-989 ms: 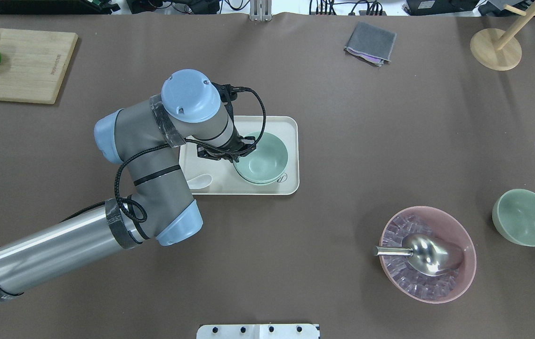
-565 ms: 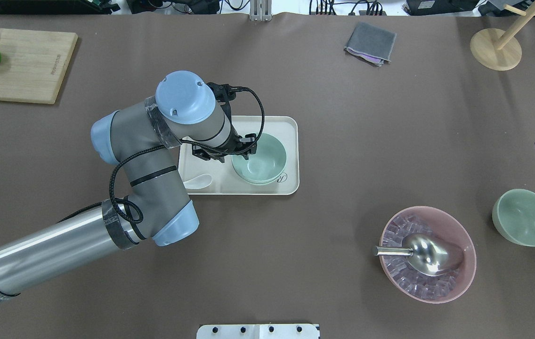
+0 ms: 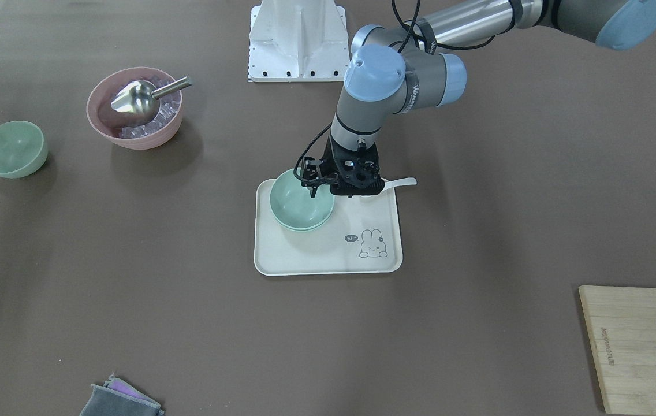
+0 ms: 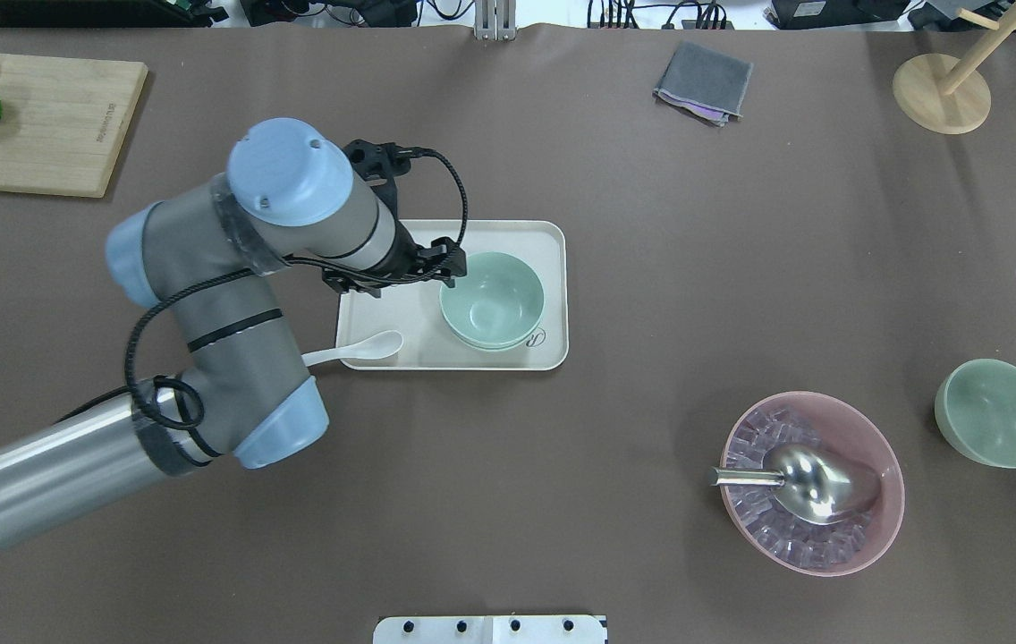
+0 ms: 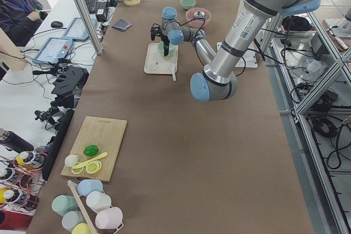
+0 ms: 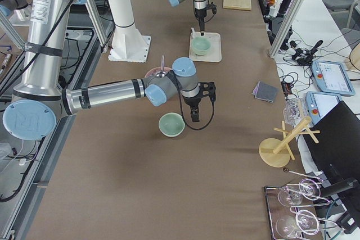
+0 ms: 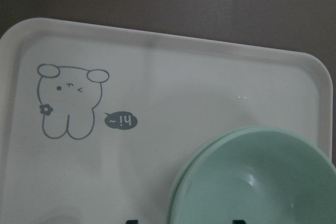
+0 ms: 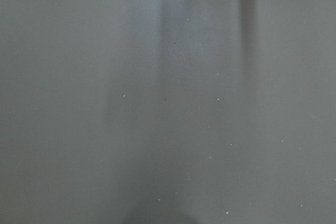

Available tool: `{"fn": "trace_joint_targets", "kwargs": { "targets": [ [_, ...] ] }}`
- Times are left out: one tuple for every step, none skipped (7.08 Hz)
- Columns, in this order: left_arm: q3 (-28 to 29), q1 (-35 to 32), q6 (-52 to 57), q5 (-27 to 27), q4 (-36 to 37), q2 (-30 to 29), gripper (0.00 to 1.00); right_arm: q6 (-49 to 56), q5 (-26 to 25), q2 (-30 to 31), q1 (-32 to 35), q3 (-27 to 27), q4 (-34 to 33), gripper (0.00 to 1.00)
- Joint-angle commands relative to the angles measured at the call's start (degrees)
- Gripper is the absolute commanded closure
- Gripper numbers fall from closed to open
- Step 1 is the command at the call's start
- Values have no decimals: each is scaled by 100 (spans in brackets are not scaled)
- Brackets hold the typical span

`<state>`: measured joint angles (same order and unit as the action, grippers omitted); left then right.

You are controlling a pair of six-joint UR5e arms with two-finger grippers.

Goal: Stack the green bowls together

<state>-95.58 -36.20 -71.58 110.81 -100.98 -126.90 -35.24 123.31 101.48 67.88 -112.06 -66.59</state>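
Observation:
Two pale green bowls (image 4: 492, 300) sit nested in each other on the right half of a cream tray (image 4: 401, 317); the double rim shows in the left wrist view (image 7: 252, 182). My left gripper (image 4: 448, 271) hovers at the stack's left rim (image 3: 312, 184), its fingers wide apart and holding nothing. A third green bowl (image 4: 995, 413) stands alone at the table's right side, at the far left in the front view (image 3: 10, 148). My right gripper (image 6: 194, 114) hangs beside that bowl; I cannot tell whether it is open or shut.
A white spoon (image 4: 356, 348) lies over the tray's left front edge. A pink bowl of ice with a metal scoop (image 4: 812, 483) stands left of the lone bowl. A cutting board (image 4: 34, 121), a grey cloth (image 4: 703, 82) and a wooden stand (image 4: 942, 94) line the far side.
My left gripper has let go of the upper bowl's rim and the arm has drawn back to the left. The stack rests still on the tray. The spoon now shows.

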Motion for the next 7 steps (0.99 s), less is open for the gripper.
{"fn": "trace_joint_targets", "kwargs": {
  "targets": [
    [-1020,-543,1209,273,1144,595,2,0,9,47,-3,0,-3,0],
    [-1259,-886,1799,283,1499,874,2,0,17,65,-3,0,6,0],
    [-1322,-1472,2762,536,1511,1295,2,9,26,100,-3,0,6,0],
    [-1314,-2122,3964,878,1520,1734,2,18,44,213,-3,0,50,0],
    [-1271,-2824,5229,1038,1477,2226,2,-26,70,441,-3,35,459,0],
    [-1105,-3641,6190,1448,1529,2457,2,-44,79,660,-3,44,620,0],
    [-825,-4301,7305,1809,1538,2703,2,8,79,880,-3,53,708,1]
  ]
}}
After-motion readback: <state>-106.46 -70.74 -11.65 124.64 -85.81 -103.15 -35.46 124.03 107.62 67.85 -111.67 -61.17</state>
